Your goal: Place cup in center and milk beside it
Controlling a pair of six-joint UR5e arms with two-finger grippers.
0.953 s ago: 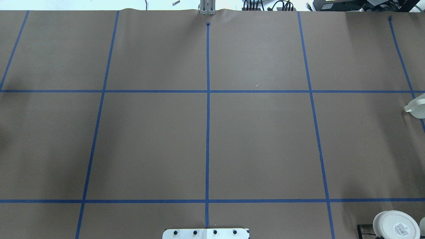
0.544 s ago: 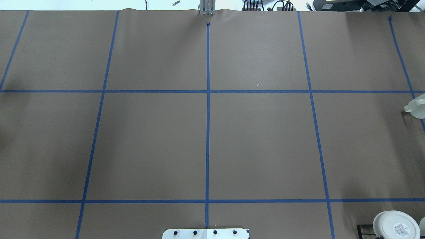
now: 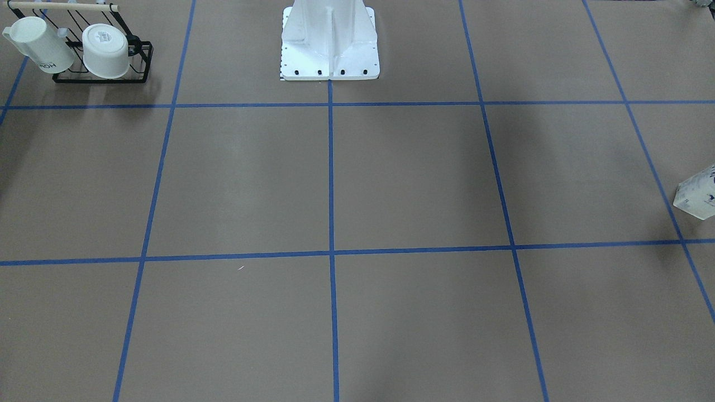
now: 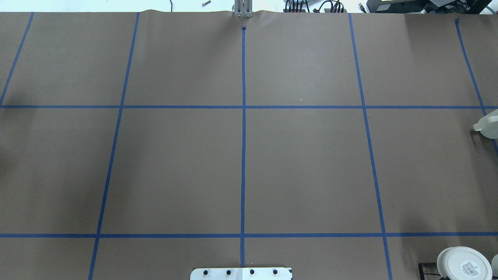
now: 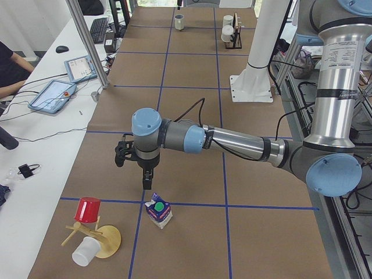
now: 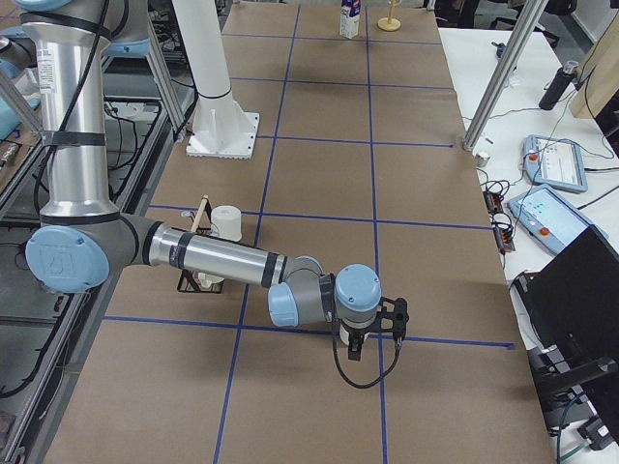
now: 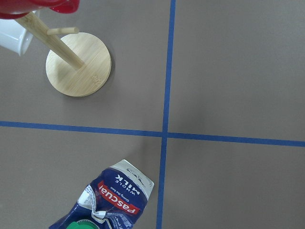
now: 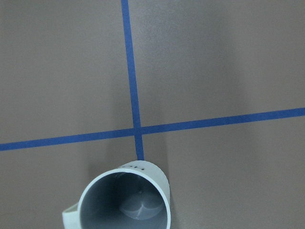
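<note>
From the table's L end, nearest first. At the near corner is a wooden mug tree [image 5: 110, 244] w/ a red cup [image 5: 88, 209] and a white cup [image 5: 85, 251]; not part of the job.

Just past it the milk [image 5: 158, 212] stands upright, green cap up, beside a tape crossing. That's the far L end of the table, well apart from the center. The L gripper [image 5: 147, 196] hangs over it, fingers pointing down. Tips are near the carton top but apparently not on it. Only this side view shows the claw, so can't tell if it's spread or pressed together. The L wrist cam has the carton at its bottom edge, no fingers in shot.

Mid-table: the center [image 4: 244, 107], which I take to be the tape crossing out in front of the robot base [image 4: 241, 273]. Neither cup nor milk is there in the overhead or front views.

Far end: the cup [image 8: 124, 202] stands mouth up, handle at lower L in the R wrist cam, on the tape line just below a crossing. The R gripper [image 6: 354, 346] is above it and hides most of it. It's side view only here too, so claw state can't be told. A black wire rack [image 3: 103, 78] w/ two more white mugs sits closer to the base.

Progress, imo: nothing placed yet. Both arms look posed for pickup. Left to do: grasp cup, carry to center, set down. Then same w/ milk, beside it.
</note>
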